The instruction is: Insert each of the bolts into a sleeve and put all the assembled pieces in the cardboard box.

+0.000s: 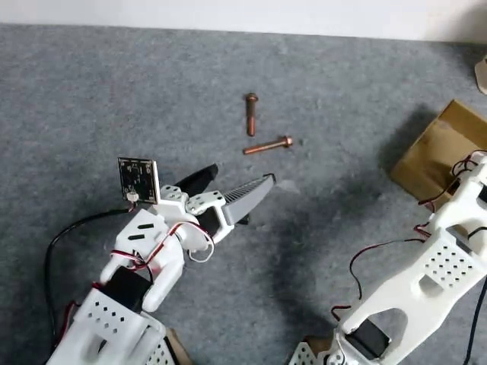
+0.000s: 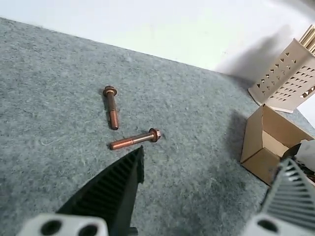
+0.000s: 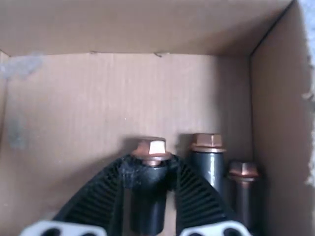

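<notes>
Clenched on an assembled piece (image 3: pixel 147 201) inside the cardboard box (image 3: pixel 98 93), the right gripper (image 3: pixel 150 169) should ease it down just beside the two pieces (image 3: pixel 209 162) resting there, then let go without knocking them. The right arm (image 1: pixel 426 281) dips into the box. The left gripper (image 1: pixel 242 176) hangs spread open well apart from the box, where two loose bolts (image 1: pixel 268 145) also lie.

Grey felt-like covering over the whole tabletop (image 1: pixel 114 91), slightly fuzzy, with faint lighter scuffs. Plain white surface (image 1: pixel 228 11) runs along its far edge. Cream perforated holder (image 2: pixel 285 81) with triangular cut-outs stands by the far right corner, upright, with pale sticks (image 2: pixel 309 37) poking out of its top.
</notes>
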